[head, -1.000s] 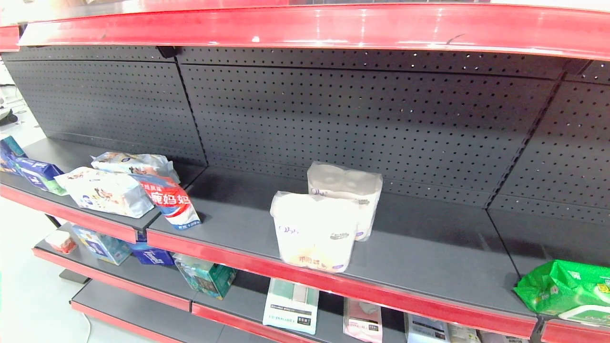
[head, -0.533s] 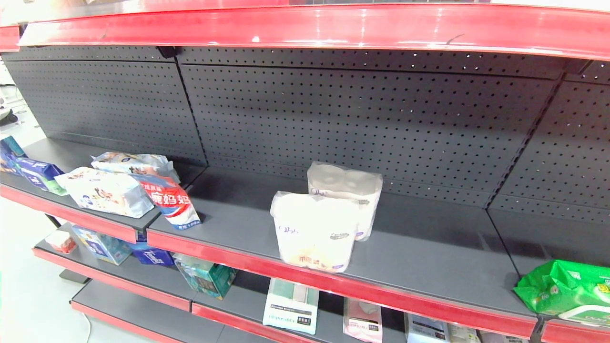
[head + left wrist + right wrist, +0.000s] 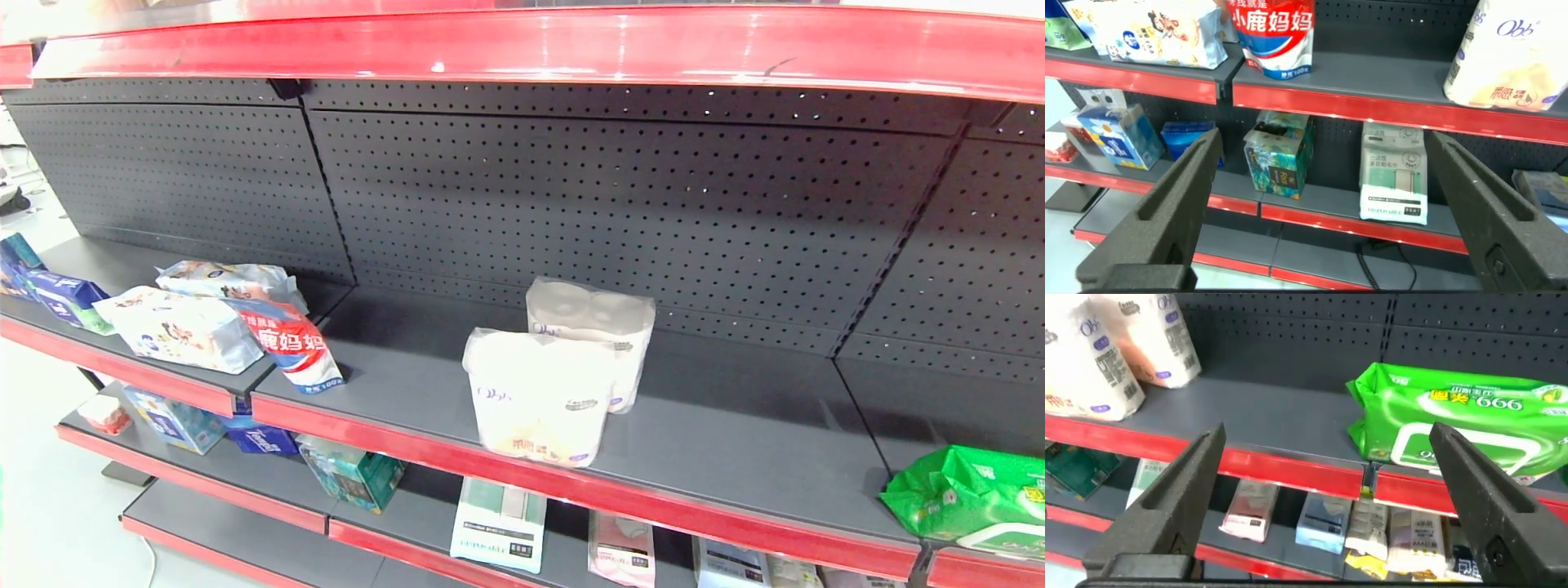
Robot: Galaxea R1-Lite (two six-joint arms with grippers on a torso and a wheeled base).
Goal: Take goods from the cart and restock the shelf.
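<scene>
In the head view the dark shelf (image 3: 735,441) with its red front edge runs across the middle of the frame, with a perforated back panel (image 3: 620,204) behind it. At the centre of the frame 2 white packs of toilet rolls stand upright: the front pack (image 3: 535,396) at the shelf's edge, and the rear pack (image 3: 600,322) touching it from behind, set slightly to the right. At centre left a red-and-white bag (image 3: 290,343) leans where 2 shelf sections meet, just beside a pale tissue pack (image 3: 180,327). A green wipes pack (image 3: 971,494) lies at the lower right. On the tier below, along the bottom of the frame, a teal box (image 3: 351,474) and a white-and-green pack (image 3: 500,523) sit near each other. The left gripper (image 3: 1323,204) has its 2 dark fingers spread wide with nothing between them, and the teal box (image 3: 1280,153) is visible beyond the gap. The right gripper (image 3: 1323,506) is likewise spread and holds nothing, facing the red shelf edge with the green wipes pack (image 3: 1462,416) beyond it.
</scene>
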